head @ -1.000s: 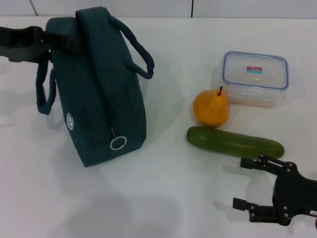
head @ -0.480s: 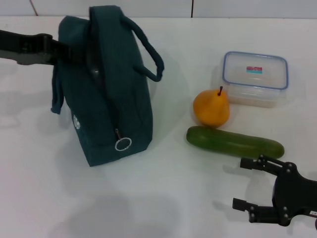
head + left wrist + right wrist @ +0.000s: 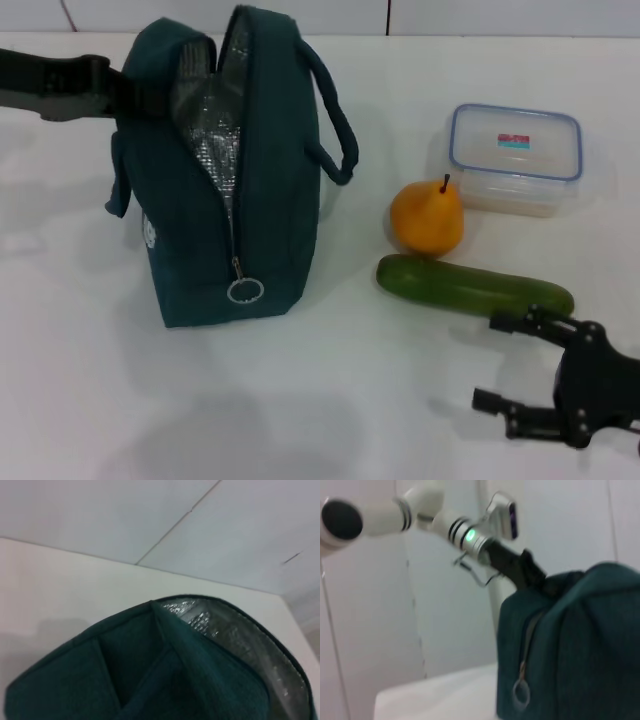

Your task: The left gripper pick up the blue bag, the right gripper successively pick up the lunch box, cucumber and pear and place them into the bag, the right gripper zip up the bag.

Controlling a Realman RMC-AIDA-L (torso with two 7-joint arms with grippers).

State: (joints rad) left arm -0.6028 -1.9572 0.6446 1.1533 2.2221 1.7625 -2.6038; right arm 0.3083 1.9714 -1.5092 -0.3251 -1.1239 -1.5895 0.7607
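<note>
the blue bag [image 3: 225, 180] now stands upright on the table's left, long axis running away from the robot, its zipper gaping wider than before, clamped at its far end by the left gripper [image 3: 128, 92], while the right gripper [image 3: 520, 365] hovers spread near the cucumber [image 3: 473, 286].

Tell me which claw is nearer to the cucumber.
Right. The right claw hangs open just in front of the cucumber, near its right end, not touching it. The left claw is far off across the table, gripping the upper left side of the blue bag.
</note>
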